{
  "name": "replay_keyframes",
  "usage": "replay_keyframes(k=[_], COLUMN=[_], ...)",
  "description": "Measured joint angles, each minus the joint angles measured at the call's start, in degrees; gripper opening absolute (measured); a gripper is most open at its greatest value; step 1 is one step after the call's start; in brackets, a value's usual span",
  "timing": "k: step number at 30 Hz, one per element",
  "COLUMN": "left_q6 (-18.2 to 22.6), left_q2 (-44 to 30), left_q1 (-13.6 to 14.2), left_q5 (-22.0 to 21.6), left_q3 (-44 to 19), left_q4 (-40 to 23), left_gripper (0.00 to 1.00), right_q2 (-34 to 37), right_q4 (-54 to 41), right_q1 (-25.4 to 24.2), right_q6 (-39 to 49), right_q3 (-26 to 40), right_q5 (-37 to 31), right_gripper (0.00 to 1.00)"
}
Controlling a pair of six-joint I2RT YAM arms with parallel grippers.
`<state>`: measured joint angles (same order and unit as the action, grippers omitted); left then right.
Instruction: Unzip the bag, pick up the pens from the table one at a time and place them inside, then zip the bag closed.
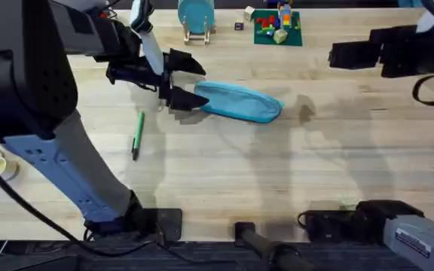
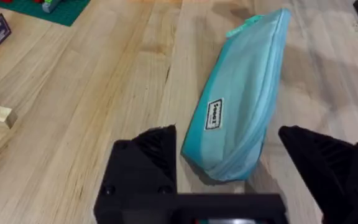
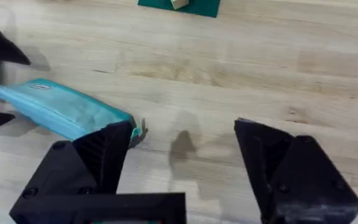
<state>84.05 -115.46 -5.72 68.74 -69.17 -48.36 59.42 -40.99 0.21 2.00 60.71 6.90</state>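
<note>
Bag (image 1: 238, 101) lies flat on the table (image 1: 277, 165), roughly mid-table toward the far side, long axis running left-right in overhead. It's light blue w/ a small label patch on its side; a teal tab sticks out at the end nearer the right arm. Can't tell from these views if the zipper is open or closed, so the unzip step can't be judged done.

Green pen (image 1: 136, 135) lies on the wood near the bag's left end but apart from it, clearly not inside. My read: early in the task, w/ at least this pen to load and the zip-closed step left.

Left gripper (image 1: 173, 81) sits at the bag's left end, fingers spread wide on either side of that end, not clamped on anything. In the left wrist view the bag end lies between the two black fingers w/ gaps on both sides. Looks like it's lining up to pin or pinch that end.

Right gripper (image 3: 182, 155) hovers over bare wood off the bag's tab end, fingers apart, nothing in them.

Surface: light butcher-block w/ plank strips, soft shadows of the arms. Far edge carries a green baseplate (image 1: 277, 28) w/ coloured bricks, a teal disc on a wooden stand (image 1: 196, 16), and a small cube
</note>
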Motion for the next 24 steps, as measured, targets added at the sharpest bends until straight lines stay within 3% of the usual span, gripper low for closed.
replay_keyframes(k=[9,10,12,14,16,24], left_q6=[0.0,0.0,0.0,0.2,0.2,0.2], left_q2=[0.0,0.0,0.0,0.0,0.0,0.0], left_q1=[0.0,0.0,0.0,0.1,0.2,0.3], left_q5=[0.7,1.0,1.2,1.8,2.0,2.0], left_q3=[0.0,0.0,0.0,0.0,0.0,0.0], left_q4=[0.3,0.3,0.8,1.1,1.0,1.2], left_gripper=[0.807,0.699,0.391,0.290,0.086,0.044], right_q2=[0.0,0.0,0.0,0.0,0.0,0.0], right_q4=[0.0,0.0,0.0,-0.1,0.0,-0.1], right_q1=[0.0,0.0,0.0,0.0,0.0,0.0], right_q6=[0.2,0.2,0.2,0.2,0.2,0.2], right_q3=[0.0,0.0,0.0,0.0,0.0,0.0], right_q5=[0.0,0.0,0.0,0.0,0.0,0.0], right_gripper=[0.997,0.997,0.997,0.997,0.997,0.998])
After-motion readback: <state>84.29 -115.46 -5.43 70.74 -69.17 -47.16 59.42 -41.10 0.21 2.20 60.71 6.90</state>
